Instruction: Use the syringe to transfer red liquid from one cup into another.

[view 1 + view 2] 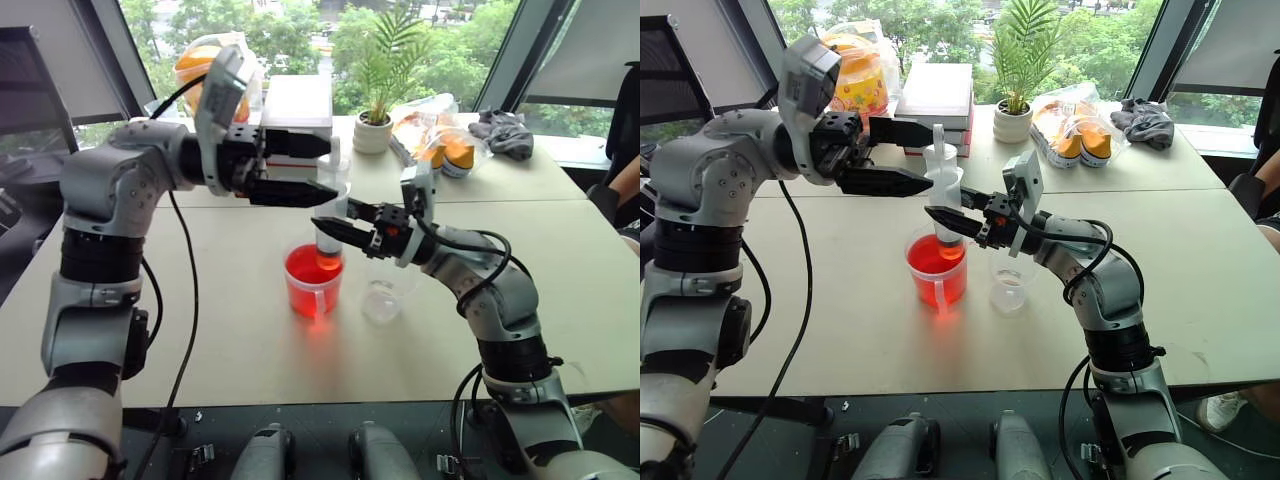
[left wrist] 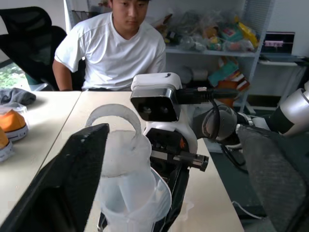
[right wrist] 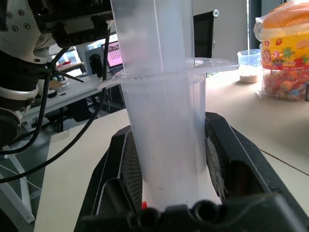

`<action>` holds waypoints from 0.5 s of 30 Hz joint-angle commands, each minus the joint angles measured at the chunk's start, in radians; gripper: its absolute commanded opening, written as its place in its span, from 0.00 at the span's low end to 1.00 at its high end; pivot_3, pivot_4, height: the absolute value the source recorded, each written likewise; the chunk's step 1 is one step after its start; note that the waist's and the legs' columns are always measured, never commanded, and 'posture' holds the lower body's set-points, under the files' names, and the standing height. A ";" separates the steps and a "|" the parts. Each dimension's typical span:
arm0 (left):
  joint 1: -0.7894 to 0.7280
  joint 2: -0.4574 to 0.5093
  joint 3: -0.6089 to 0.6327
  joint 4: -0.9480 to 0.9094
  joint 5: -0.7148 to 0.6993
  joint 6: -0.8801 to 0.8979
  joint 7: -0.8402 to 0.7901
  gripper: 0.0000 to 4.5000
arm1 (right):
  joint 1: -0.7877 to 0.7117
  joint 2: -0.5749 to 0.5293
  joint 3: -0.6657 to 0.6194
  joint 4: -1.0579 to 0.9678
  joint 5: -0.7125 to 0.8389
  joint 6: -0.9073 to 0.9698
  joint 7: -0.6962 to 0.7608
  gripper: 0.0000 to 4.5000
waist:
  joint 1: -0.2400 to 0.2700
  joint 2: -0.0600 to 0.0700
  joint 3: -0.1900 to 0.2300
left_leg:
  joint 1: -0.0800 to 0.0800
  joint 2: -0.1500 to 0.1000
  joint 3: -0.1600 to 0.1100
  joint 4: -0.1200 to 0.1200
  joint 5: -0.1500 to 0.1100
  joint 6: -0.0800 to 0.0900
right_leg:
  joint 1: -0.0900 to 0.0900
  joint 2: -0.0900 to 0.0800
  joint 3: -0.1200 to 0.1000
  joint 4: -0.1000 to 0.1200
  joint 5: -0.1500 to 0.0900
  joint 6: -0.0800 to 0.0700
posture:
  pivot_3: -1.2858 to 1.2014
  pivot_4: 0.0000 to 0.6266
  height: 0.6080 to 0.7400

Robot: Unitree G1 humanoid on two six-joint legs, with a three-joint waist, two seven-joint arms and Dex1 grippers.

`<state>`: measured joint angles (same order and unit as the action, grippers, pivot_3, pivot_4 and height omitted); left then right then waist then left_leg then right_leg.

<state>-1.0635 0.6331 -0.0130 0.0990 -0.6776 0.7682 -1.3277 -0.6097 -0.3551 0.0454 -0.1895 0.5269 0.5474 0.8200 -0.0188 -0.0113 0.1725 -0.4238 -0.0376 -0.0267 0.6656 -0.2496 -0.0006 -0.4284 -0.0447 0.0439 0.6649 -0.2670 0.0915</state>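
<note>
Clear plastic syringe [image 1: 945, 195] stands upright, its tip in the red liquid [image 1: 935, 262] of the handled cup [image 1: 937, 272], barrel clamped in the right hand [image 1: 952, 222]. Left hand [image 1: 912, 156] is spread open around the plunger top, gripping nothing. Judged stage: drawing up or just before; the smaller cup [image 1: 1008, 283] beside looks empty, so transfer remains. Count: one syringe, two cups, two hands, on the worktop [image 1: 1200, 260].

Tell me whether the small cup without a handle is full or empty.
Empty. The small cup looks clear right through, with no red in it, while the handled cup beside it holds the red liquid.
</note>
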 commanded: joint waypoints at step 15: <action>0.057 0.079 0.072 -0.003 0.015 -0.039 0.063 0.99 | -0.113 -0.037 -0.117 -0.122 0.153 0.076 -0.059 0.33 | 0.005 0.000 0.000 | 0.000 0.000 0.000 0.000 0.000 0.000 | 0.000 -0.001 0.000 0.000 0.000 0.000 | 0.52 0.24 1.00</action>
<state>-0.9771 0.7125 0.0427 0.0997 -0.6627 0.7529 -1.2666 -0.6822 -0.3784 -0.0047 -0.2483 0.6269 0.6143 0.7789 -0.0134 -0.0113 0.1726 -0.4239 -0.0378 -0.0269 0.6657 -0.2497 -0.0006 -0.4282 -0.0454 0.0436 0.6646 -0.2670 0.0915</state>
